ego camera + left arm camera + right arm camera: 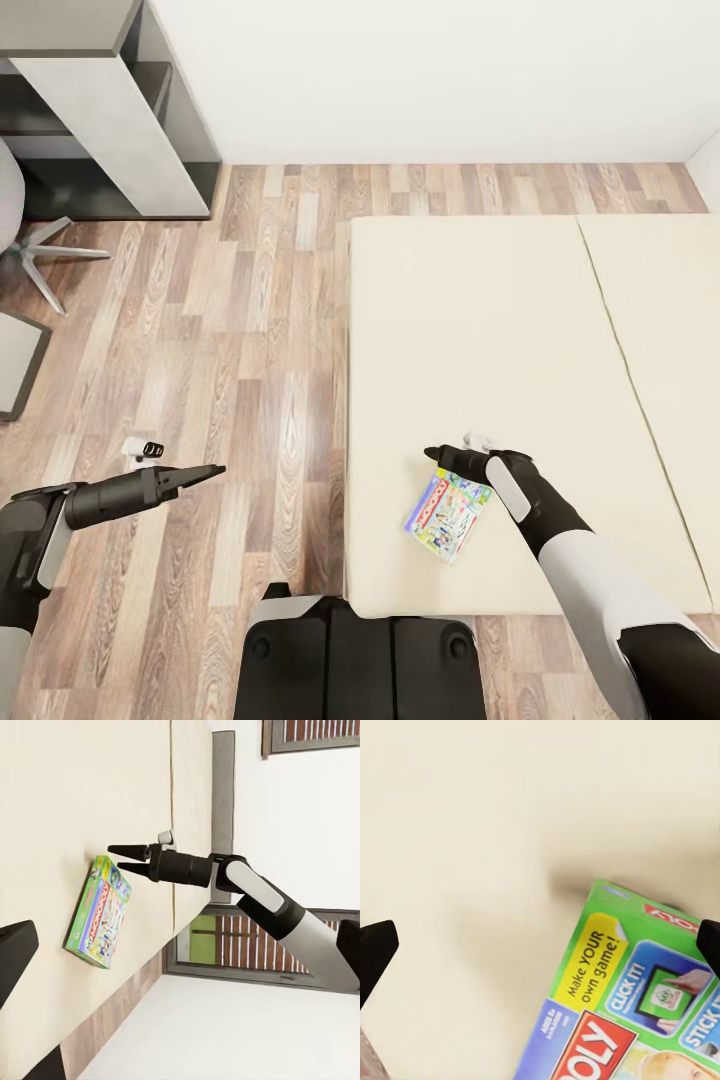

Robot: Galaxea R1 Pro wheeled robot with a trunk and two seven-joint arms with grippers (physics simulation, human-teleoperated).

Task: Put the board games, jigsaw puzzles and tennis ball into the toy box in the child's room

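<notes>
robot base low in head view | right gripper jaws spread, just above green-edged board game flat on bed | left gripper over floor, jaws spread wide

We are reading print on the green-edged board game lying on the bed. Its yellow panel is saying "Make YOUR own game!", a blue panel beside it "CLICK IT!", another starts "STICK", and large white letters on red are showing "OLY". The remaining print is too small for us.
</notes>
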